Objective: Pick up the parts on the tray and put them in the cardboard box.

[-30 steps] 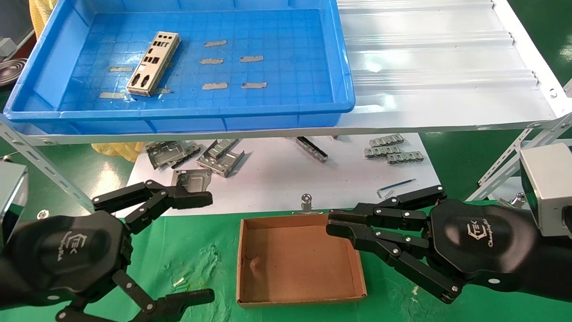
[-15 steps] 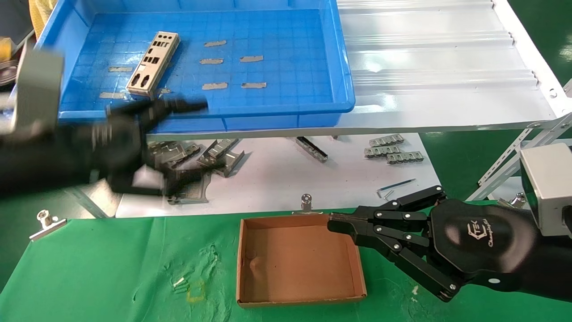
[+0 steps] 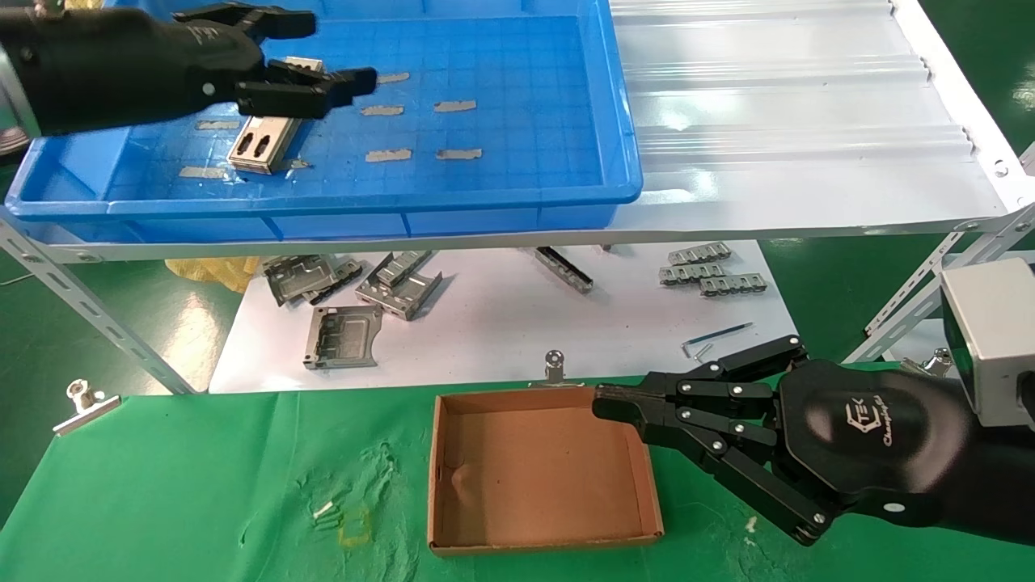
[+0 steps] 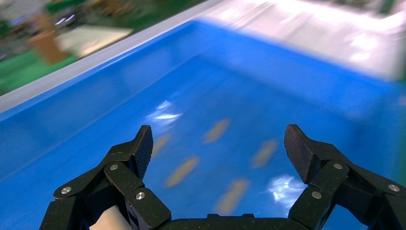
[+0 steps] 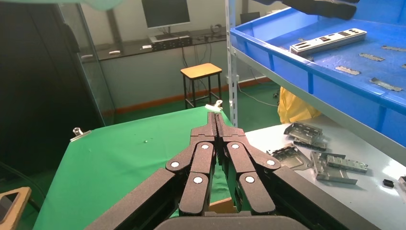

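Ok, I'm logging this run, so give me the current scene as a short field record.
left tool: open, above the part in the tray
right tool: shut, parked at the cardboard box's far right corner
part: one plate, lying on the tray floor, not gripped
tray: on the white shelf
cardboard box: on the green cloth, no part inside

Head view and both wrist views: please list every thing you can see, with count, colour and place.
tray: 1, blue, on white shelf, left part
part: 1, silver-grey, in tray, left side
tape strips: several, grey, on tray floor
white shelf: 1, holding the tray
brackets: several, grey, on white sheet under the shelf
cardboard box: 1, brown, empty, on green cloth
clips: 2, metal, at cloth's far edge
left claw: open, above the part
right claw: shut, at box's right far corner
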